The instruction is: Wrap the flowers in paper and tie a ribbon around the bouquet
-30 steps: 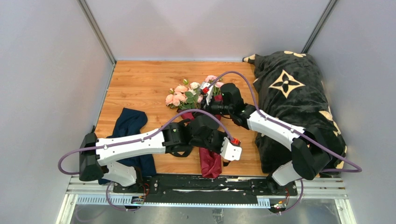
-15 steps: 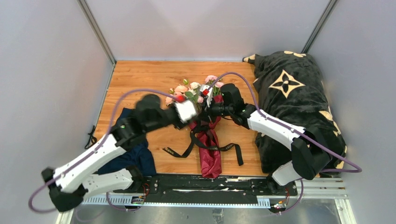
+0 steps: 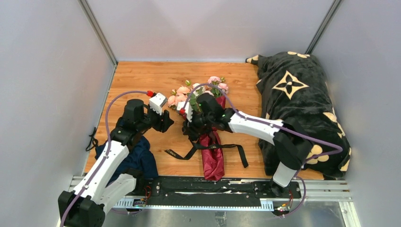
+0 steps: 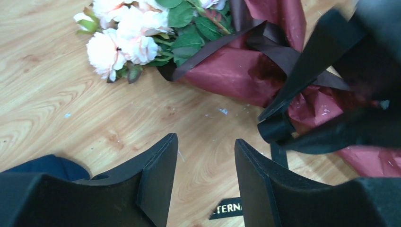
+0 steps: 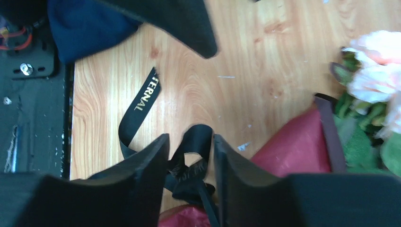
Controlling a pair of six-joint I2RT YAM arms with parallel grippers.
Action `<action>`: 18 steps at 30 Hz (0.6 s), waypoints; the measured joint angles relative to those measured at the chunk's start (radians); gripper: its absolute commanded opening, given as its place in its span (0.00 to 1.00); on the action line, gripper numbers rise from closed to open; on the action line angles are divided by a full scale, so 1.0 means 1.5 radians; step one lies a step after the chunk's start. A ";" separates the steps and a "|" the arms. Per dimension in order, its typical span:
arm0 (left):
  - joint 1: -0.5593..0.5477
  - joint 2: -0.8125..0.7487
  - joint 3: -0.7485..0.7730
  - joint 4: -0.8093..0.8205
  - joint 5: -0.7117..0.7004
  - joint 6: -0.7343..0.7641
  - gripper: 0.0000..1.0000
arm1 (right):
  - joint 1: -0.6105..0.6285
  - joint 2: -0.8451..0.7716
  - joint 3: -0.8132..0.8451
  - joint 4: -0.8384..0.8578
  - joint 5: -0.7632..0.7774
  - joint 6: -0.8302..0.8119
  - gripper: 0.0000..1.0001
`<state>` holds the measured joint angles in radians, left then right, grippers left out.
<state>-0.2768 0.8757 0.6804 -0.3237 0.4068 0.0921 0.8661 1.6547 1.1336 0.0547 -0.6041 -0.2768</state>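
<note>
Burgundy paper (image 3: 213, 168) is already closed in a cone around the stems of the flowers (image 3: 178, 98). The bouquet (image 3: 211, 153) lies near the middle of the wooden table (image 3: 142, 78), with the heads pointing to the far side. The black ribbon (image 5: 142, 97) goes around the cone and looks knotted, and its two tails lie spread on the wood. I judge that your task is nearly finished; perhaps only tightening or tidying the knot is left.

Your left gripper (image 4: 205, 142) stands beside the bouquet with the fingers well apart and nothing between them. Your right gripper (image 5: 189, 139) hangs over the knot with the fingers only a little apart. A ribbon loop sits in the gap, but it does not look pinched.
</note>
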 measured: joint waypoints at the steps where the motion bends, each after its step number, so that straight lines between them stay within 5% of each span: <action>1: 0.006 -0.005 -0.005 0.007 -0.007 -0.005 0.55 | 0.015 0.021 0.018 -0.027 0.014 -0.020 0.60; 8: 0.010 -0.034 -0.037 0.021 0.061 0.097 0.42 | 0.029 0.063 0.120 -0.207 0.086 -0.071 0.62; 10: -0.009 -0.041 -0.040 0.014 0.084 0.143 0.41 | 0.014 0.051 0.138 -0.242 0.086 -0.076 0.78; 16: -0.180 -0.062 -0.040 -0.017 0.123 0.298 0.53 | -0.034 0.012 0.176 -0.323 0.077 -0.077 0.82; 18: -0.226 -0.060 -0.040 -0.020 0.125 0.328 0.56 | -0.034 0.016 0.189 -0.338 0.067 -0.076 0.70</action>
<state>-0.6151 0.7856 0.6209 -0.3542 0.5941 0.5842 0.8150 1.6787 1.4170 -0.4522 -0.5041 -0.3912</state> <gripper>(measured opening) 0.519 0.816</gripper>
